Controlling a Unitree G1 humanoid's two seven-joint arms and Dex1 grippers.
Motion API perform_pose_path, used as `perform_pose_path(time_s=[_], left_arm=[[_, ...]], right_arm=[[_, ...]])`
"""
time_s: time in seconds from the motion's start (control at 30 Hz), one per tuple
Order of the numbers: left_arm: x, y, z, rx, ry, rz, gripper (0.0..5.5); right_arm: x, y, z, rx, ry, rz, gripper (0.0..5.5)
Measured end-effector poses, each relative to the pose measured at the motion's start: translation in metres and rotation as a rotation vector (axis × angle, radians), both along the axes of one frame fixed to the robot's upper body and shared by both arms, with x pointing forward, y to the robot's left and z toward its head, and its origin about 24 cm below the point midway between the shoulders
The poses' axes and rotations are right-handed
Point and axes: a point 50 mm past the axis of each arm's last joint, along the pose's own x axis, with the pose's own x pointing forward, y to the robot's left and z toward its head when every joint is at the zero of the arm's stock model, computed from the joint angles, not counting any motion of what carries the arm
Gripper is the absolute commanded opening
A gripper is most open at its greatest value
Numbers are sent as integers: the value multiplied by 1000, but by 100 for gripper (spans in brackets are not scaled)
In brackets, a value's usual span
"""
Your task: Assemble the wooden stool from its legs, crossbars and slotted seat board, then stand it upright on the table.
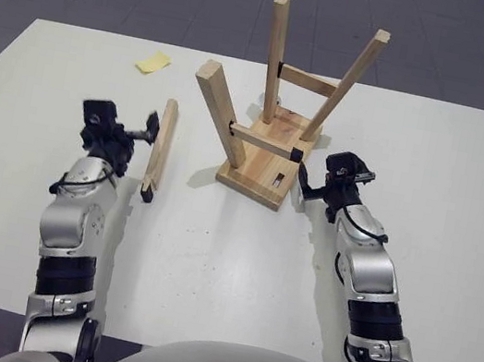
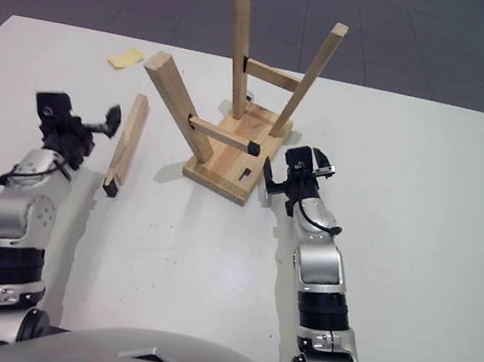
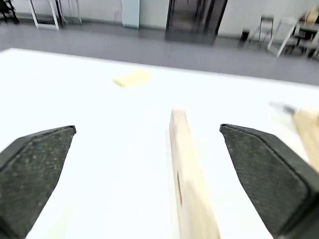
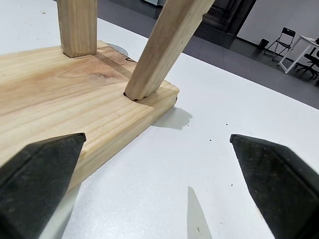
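Seat board (image 1: 256, 182) lies upside down mid-table (image 1: 430, 233), with three legs and crossbars fitted. The fourth leg (image 1: 160, 148) lies loose just left. Left gripper (image 1: 127, 120), open, faces it. Right gripper (image 1: 329, 176), open, sits beside the board. Next, I judge: grasp the leg and seat it in the empty slot (image 1: 277, 180).

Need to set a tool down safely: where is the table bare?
Bare: the near stretch of table this side of the seat board, between the left gripper and right gripper, and the wide right side. Crowded: the middle, where the loose leg lies by the left gripper, close to the board and its three legs. A yellow note lies far left.
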Motion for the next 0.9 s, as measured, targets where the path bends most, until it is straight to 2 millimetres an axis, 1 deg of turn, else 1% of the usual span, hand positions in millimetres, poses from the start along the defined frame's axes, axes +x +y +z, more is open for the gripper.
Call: perform_pose_path(time_s=[0.17,0.27,0.33,0.43,0.63,0.73,0.83,0.9], left_arm=[[-2,-14,-11,-4,34,-55,537],[-2,-18,-14,7,54,-62,499],[-2,-16,-18,14,94,-54,460],[-2,-15,-19,18,111,-52,403],[-3,-16,-20,45,173,-89,319],[-3,-16,-19,44,204,-98,259],[-2,-13,-18,47,240,-116,211],[-1,-11,-17,48,271,-144,181]], right_arm=[[-3,2,-3,5,9,2,540],[-3,5,-2,14,6,5,540],[-4,5,-1,17,-2,3,540],[-6,5,3,32,-21,-4,540],[-5,3,23,81,-107,-37,540],[-4,1,37,111,-169,-64,540],[-3,0,52,131,-244,-85,540],[-3,-1,55,143,-260,-101,540]])
